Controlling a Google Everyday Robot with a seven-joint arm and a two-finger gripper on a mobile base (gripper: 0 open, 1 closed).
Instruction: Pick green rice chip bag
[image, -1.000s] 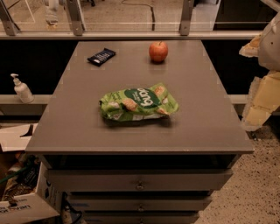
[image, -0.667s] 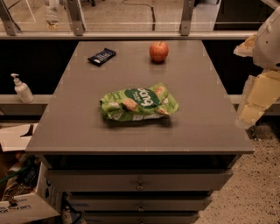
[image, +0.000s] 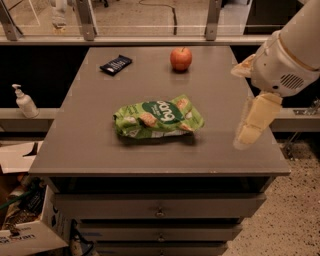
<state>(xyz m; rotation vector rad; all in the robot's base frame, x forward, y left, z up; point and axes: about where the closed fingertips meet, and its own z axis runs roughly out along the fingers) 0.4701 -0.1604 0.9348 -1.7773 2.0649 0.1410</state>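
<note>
Hovering over the right edge of the desk (image: 90, 150), the hand (image: 252, 107) is staying well apart from the green rice chip bag (image: 159, 118), and it is wide open. The bag is lying flat near the middle of the desk, its long side running left to right, logo facing up, nothing touching it. The step in hand is looking like the approach: the hand is needing to travel left and come down over the bag. Doing it well is probably meaning closing across the short, near-to-far width, close to the puffed middle, since crinkly film is likely collapsing or slipping if pinched at a sealed end; descending straight is keeping the bag from being pushed along the smooth top. An apple (image: 181, 58) is sitting toward the far edge and a dark wrapper (image: 115, 64) is lying at the far left, both well apart from the bag. Drawers (image: 160, 210) are showing below the grey desk's near edge. A pump bottle (image: 24, 101) is standing on a ledge to the left, and a cardboard box (image: 25, 235) is sitting on the floor at near left
</note>
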